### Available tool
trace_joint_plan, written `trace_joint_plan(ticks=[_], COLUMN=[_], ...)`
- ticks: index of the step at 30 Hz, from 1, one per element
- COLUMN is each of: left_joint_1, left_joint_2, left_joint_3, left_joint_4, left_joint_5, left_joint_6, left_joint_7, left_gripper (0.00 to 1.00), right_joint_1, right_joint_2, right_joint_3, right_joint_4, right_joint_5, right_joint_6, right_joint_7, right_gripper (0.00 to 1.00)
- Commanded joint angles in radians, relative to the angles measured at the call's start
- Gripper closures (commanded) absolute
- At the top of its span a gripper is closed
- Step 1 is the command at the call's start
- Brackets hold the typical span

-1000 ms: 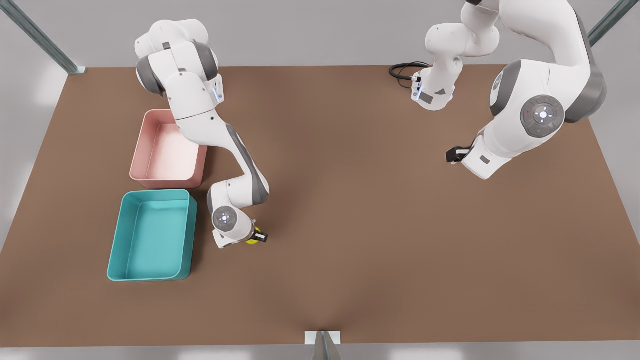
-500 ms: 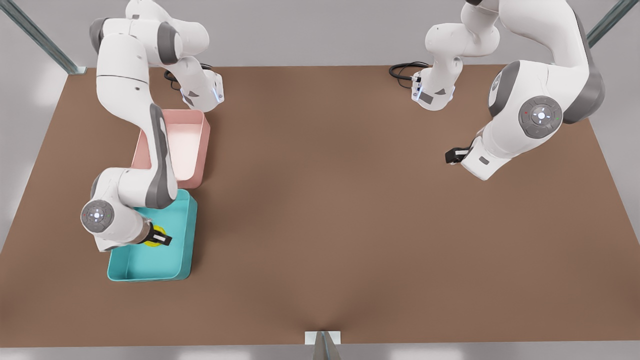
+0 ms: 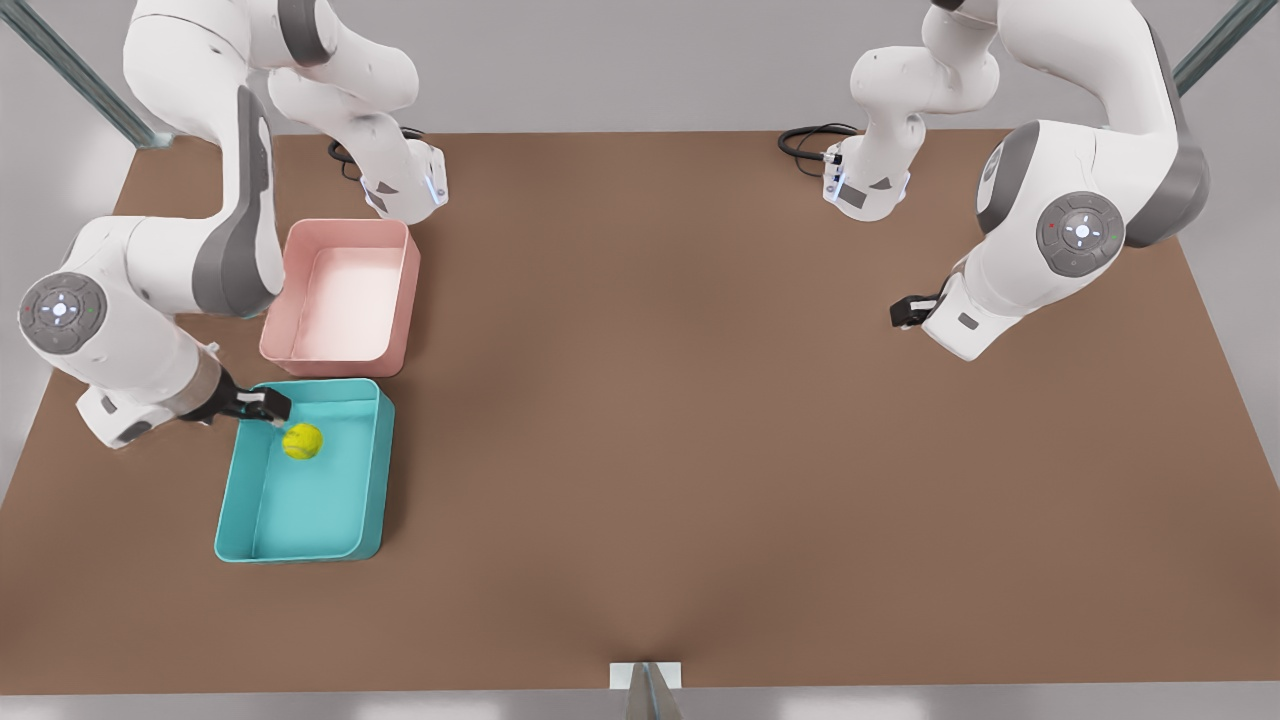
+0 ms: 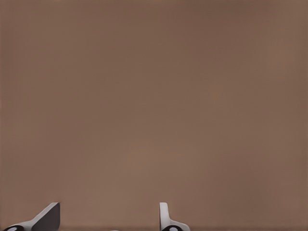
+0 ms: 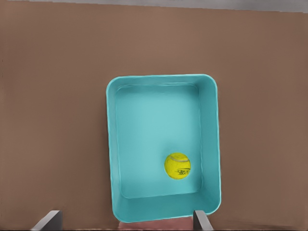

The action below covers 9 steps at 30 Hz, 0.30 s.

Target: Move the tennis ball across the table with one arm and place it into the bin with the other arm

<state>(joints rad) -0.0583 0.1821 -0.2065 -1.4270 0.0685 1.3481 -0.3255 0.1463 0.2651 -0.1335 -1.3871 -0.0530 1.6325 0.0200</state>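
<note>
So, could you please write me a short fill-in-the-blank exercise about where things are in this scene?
1. The ball lies inside the ____ bin.
2. The right gripper, by the bin's rim, has its fingers ____ and holds nothing.
3. Next to the bin stands a tray whose colour is ____.
4. The left gripper waits open above the bare ____ on the front view's right.

Missing words: teal; open; pink; table
</note>
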Motion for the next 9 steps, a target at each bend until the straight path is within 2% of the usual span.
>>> trace_joint_plan(ticks=[1,9], left_joint_1=[0.0,-0.001], left_joint_2=[-0.003,-0.001], left_joint_3=[-0.001,-0.001], left_joint_4=[0.0,0.0], left_joint_5=[0.001,0.001], left_joint_6=[-0.003,-0.003], left_joint_7=[-0.007,-0.007], left_gripper=[0.0,0.0], right_joint_1=[-0.05,-0.048], right_joint_2=[-0.088,-0.121], right_joint_3=[0.061,0.063], right_joint_4=[-0.036,-0.03], right_joint_5=[-0.038,-0.018], right_joint_6=[-0.166,-0.217], right_joint_7=[-0.163,-0.126], right_gripper=[0.0,0.0])
